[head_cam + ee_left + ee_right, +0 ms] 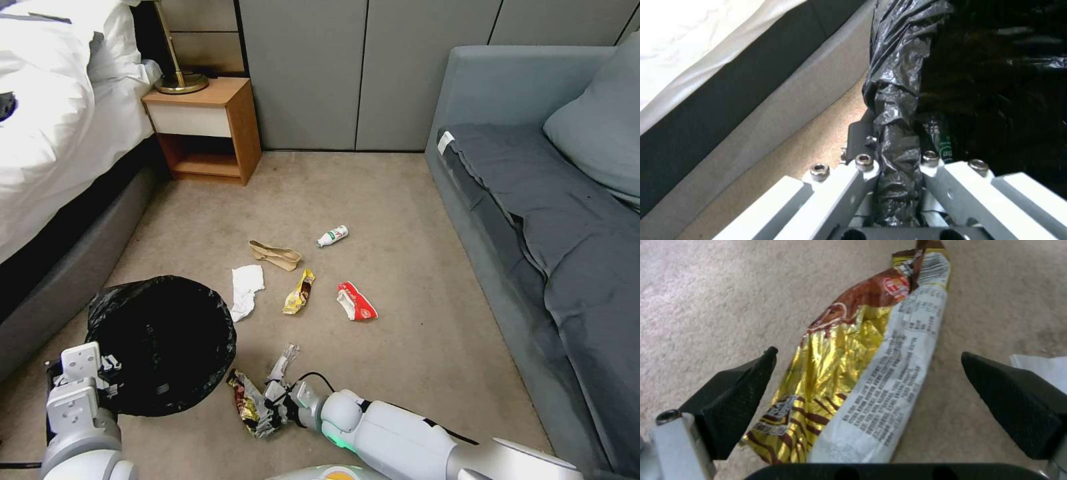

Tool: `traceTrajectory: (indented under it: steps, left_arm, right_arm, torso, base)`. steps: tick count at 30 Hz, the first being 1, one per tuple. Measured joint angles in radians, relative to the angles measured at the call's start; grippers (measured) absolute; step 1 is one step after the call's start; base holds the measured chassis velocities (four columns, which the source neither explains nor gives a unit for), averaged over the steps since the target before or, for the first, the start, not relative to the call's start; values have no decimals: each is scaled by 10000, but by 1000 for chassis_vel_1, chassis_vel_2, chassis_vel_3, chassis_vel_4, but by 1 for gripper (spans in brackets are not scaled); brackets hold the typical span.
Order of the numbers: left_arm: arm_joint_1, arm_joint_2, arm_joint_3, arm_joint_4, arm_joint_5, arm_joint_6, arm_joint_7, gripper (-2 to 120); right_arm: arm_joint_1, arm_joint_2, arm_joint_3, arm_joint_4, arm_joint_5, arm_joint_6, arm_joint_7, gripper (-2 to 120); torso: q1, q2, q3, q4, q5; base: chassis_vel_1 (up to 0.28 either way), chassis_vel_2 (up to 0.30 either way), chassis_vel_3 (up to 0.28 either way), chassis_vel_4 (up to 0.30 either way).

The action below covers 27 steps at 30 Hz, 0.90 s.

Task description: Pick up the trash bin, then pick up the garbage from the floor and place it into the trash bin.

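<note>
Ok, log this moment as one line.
left gripper: shut on bin rim | right gripper: open astride gold wrapper on carpet | six more litter pieces ahead

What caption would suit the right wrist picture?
Open right pincer straddling a gold snack wrapper lying on the beige carpet.

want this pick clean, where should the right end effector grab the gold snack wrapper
Across its middle, coming in at a slant. The gold snack wrapper lies flat and long on the carpet, between the open fingers of the right end effector, so they should close on its narrow width.
</note>
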Motion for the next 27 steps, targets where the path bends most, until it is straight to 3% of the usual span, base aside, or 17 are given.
traceTrajectory:
  steps: [4,9,14,27]
  left_arm:
    - [59,-1,-9,-43,3,-8,0,1]
    - [135,0,-14,-124,15,-19,0,1]
    - [157,0,-5,-160,24,-23,1,1]
    - [236,0,15,-205,32,-45,-5,1]
  right_arm:
    - [-22,41,-19,-81,-27,75,-29,94]
    - [-86,86,-12,-135,-34,172,-79,71]
    - [-132,103,37,-161,-35,185,-80,58]
    - [-206,103,196,-244,-174,344,-73,7]
  torso:
    - [0,0,0,0,1]
    - [0,0,0,0,1]
    - [-1,0,0,0,0]
    - [-1,1,0,0,-1]
  base:
    - [0,0,0,0]
    - [0,0,0,0]
    - [0,0,0,0]
    - [0,0,0,0]
